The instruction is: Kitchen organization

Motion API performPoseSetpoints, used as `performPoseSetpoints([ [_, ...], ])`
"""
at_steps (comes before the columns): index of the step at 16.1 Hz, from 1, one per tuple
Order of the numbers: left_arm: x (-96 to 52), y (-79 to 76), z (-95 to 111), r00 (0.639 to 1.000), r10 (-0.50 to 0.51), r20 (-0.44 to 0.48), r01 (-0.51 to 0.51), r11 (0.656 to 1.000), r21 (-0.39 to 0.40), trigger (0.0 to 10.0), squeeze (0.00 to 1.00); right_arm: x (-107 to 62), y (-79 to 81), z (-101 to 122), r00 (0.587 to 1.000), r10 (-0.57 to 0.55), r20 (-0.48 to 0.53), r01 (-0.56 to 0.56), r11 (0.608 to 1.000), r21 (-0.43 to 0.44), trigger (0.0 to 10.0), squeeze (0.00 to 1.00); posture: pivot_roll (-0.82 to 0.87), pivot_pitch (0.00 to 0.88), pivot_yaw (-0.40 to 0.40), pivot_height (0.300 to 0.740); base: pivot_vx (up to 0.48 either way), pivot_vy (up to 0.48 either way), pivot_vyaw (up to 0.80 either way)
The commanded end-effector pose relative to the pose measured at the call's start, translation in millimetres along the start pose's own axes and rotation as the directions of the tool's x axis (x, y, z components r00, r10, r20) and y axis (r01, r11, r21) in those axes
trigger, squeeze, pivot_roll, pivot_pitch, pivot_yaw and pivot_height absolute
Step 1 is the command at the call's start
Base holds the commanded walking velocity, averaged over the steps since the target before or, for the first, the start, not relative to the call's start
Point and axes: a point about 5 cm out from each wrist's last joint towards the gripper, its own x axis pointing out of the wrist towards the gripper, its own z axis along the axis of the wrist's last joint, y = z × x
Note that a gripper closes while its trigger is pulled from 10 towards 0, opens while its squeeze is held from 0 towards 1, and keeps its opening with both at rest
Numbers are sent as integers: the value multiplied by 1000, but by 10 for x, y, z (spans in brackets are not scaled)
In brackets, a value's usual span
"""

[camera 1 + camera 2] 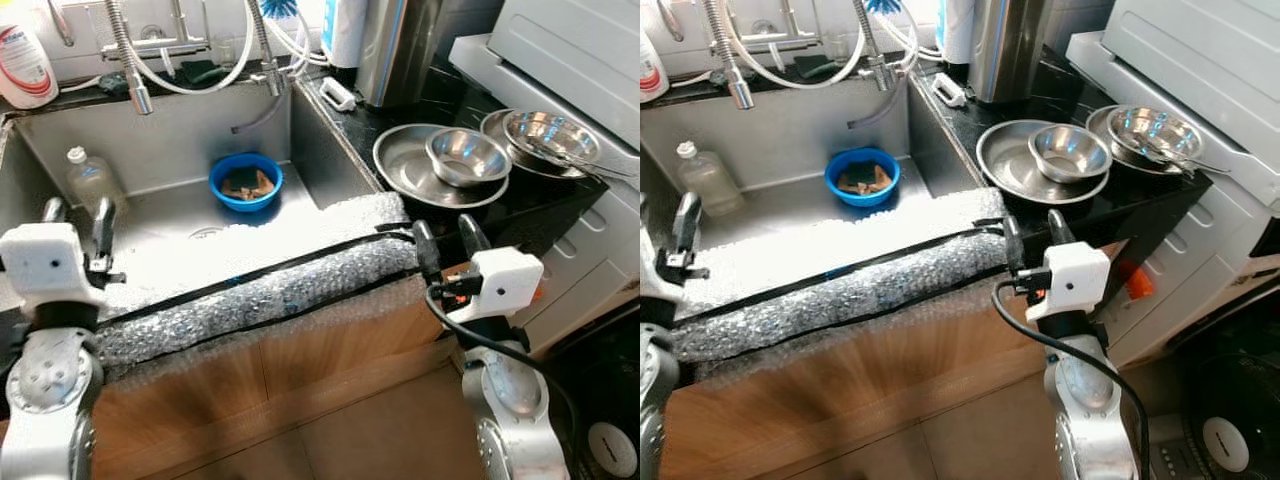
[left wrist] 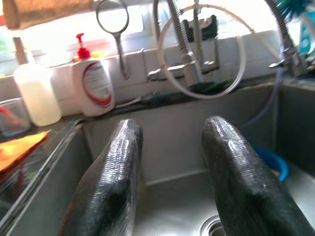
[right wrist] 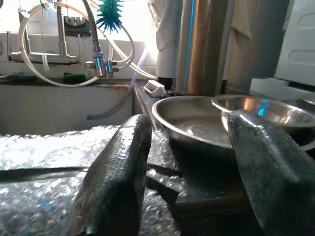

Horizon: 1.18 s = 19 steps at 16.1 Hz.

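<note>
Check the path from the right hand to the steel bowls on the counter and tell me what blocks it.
Nothing visible blocks it. The right hand, fingers apart, sits at the counter's front edge, and the large steel bowl with the small bowl inside lies just beyond over bare black counter.

The sink (image 1: pixel 160 150) is brushed steel, dull grey; its front edge wears bubble wrap (image 1: pixel 260 285), pimpled and glinting; the blue bowl (image 1: pixel 245 181) looks like smooth plastic; the steel bowls (image 1: pixel 468 155) on the table at two o'clock shine mirror-bright; the table (image 1: pixel 540 205) is glossy black stone; the cabinet front (image 1: pixel 300 370) is matt wood grain; the left gripper's fingers (image 2: pixel 113 182) are ribbed black rubber.
</note>
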Motion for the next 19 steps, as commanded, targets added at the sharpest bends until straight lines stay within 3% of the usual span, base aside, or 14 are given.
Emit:
performPoseSetpoints([
  [1, 0, -31, 34, 1000, -6, 9, 6, 1000, 15, 10000, 0, 11, -25, 60, 1000, -9, 21, 9, 1000, 3, 10000, 0, 49, 114, -68, 740, 0, 0, 775],
  [9, 41, -137, 35, 1000, -17, 9, 17, 1000, -21, 10000, 0, 51, -25, 64, 1000, -4, 14, 4, 1000, 17, 10000, 0, 49, 104, -72, 740, 0, 0, 663],
  [16, 71, -228, 26, 999, -43, 6, 44, 998, -48, 10000, 0, 273, -292, 190, 988, -155, 11, 155, 987, 32, 10000, 0, 42, 125, -73, 740, 0, 0, 0],
  [18, 75, -256, 24, 998, -57, 0, 57, 997, -57, 10000, 0, 332, -385, 190, 978, -207, -27, 207, 978, 6, 10000, 0, 44, 130, -70, 740, 0, 0, 0],
  [19, 75, -257, 21, 998, -58, -2, 58, 997, -57, 10000, 0, 395, -441, 208, 972, -225, -65, 222, 973, -62, 10000, 0, 39, 133, -67, 740, 0, 0, 0],
])
